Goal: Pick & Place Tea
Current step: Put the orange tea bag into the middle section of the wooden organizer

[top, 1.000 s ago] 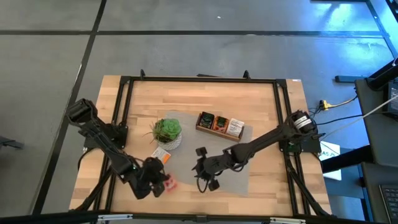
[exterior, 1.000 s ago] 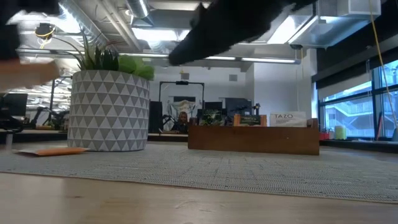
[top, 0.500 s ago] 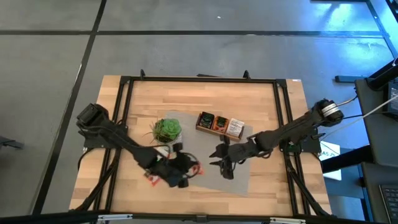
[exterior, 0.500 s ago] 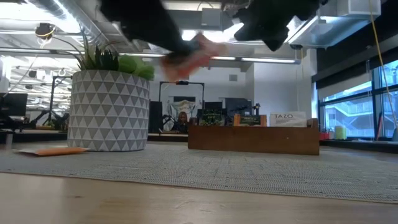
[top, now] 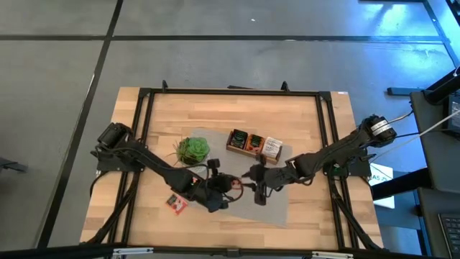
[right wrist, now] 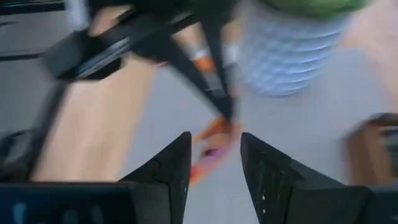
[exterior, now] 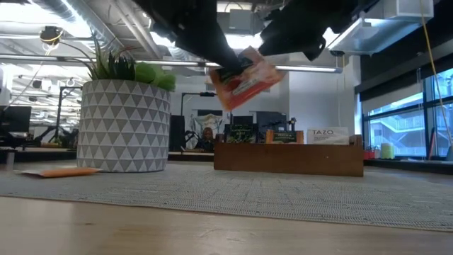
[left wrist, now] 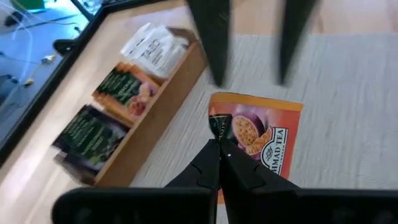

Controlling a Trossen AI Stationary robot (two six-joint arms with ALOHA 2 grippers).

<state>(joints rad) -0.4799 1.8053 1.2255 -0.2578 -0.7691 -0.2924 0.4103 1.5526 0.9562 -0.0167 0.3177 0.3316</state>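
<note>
While left claw (left wrist: 219, 149) pinches orange sachet (left wrist: 261, 140), right claw (right wrist: 214, 155) gapes.

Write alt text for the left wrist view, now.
The left gripper, shut, pinches an orange tea sachet by its edge above a grey mat. The right gripper's two dark fingers hang just beyond the sachet, apart. A wooden box holding more sachets lies alongside on the table.
</note>
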